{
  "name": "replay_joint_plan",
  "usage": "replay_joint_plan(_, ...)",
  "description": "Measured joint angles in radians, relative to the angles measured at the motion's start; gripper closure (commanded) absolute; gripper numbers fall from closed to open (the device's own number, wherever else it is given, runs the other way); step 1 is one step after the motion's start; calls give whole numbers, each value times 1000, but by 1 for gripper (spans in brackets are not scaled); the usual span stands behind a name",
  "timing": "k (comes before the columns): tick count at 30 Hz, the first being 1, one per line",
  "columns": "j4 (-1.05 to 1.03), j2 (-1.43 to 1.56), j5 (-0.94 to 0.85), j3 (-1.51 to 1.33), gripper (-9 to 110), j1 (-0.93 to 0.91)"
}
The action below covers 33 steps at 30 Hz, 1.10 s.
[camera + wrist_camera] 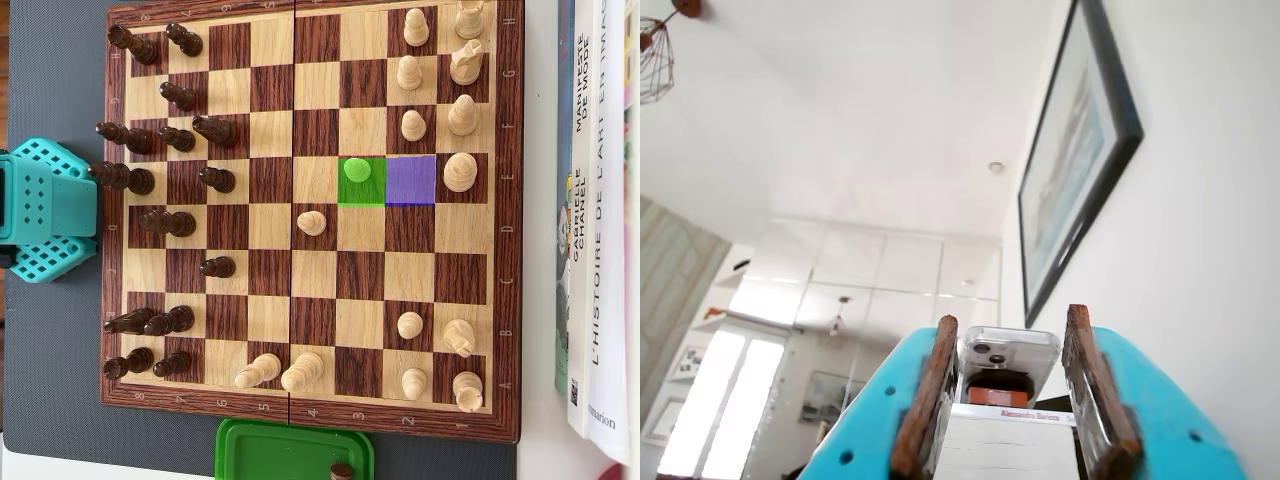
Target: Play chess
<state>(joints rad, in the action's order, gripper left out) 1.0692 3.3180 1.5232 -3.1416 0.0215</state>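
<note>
The chessboard [310,215] was seen in the overhead view to fill most of the picture, laid on a grey desk [50,350]. At 3 o'clock of the board, books [600,220] were stacked beside it. At 9 o'clock, the turquoise arm base [40,210] was placed just beside the board's edge. At 6 o'clock, a green container [290,450] was touching the frame of the board. Dark pieces [160,140] were grouped on the 9 o'clock side and light pieces [440,80] on the 3 o'clock side. One square near the centre was tinted green, with a pawn [357,169] on it, and the next square towards 3 o'clock was tinted purple [410,180]. In the wrist view, the jaws [1008,328] were pointed up at the ceiling and kept apart, with nothing gripped.
</note>
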Motion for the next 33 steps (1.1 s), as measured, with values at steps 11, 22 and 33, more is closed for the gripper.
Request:
replay_joint_plan(11, 371, 37, 0, 2, 85, -2)
replay_joint_plan(22, 641, 35, 0, 2, 85, -9)
replay_joint_plan(33, 732, 35, 0, 2, 85, -9)
